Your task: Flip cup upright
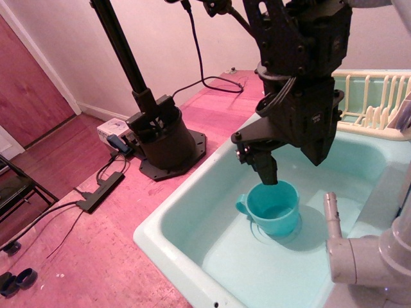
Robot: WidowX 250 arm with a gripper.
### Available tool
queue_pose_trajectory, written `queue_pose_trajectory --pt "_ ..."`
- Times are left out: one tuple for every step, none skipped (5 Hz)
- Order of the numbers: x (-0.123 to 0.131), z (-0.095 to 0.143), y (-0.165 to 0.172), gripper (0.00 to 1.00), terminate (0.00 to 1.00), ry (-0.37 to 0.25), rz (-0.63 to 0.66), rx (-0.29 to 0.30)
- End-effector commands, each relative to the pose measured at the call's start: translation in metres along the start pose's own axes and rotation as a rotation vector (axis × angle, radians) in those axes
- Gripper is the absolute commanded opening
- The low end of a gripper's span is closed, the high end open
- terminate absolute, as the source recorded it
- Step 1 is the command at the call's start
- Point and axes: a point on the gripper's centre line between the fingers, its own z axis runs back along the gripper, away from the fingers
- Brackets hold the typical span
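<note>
Sink (186, 221) holds upright cup (275, 210); gripper (270, 174) tips partly hidden.

Pink wooden floor (115, 244) filled the left of frame, black round stand base (168, 144) sat upper centre, black power strip (101, 190) lay left of it, dark round caps rested at lower left, cables (45, 224) trailed across.
</note>
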Motion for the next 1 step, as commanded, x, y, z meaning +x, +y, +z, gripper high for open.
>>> queue_pose_trajectory --pt "0.0039 0.0329 0.0029 1.0 1.0 -0.1 -0.01 0.047"
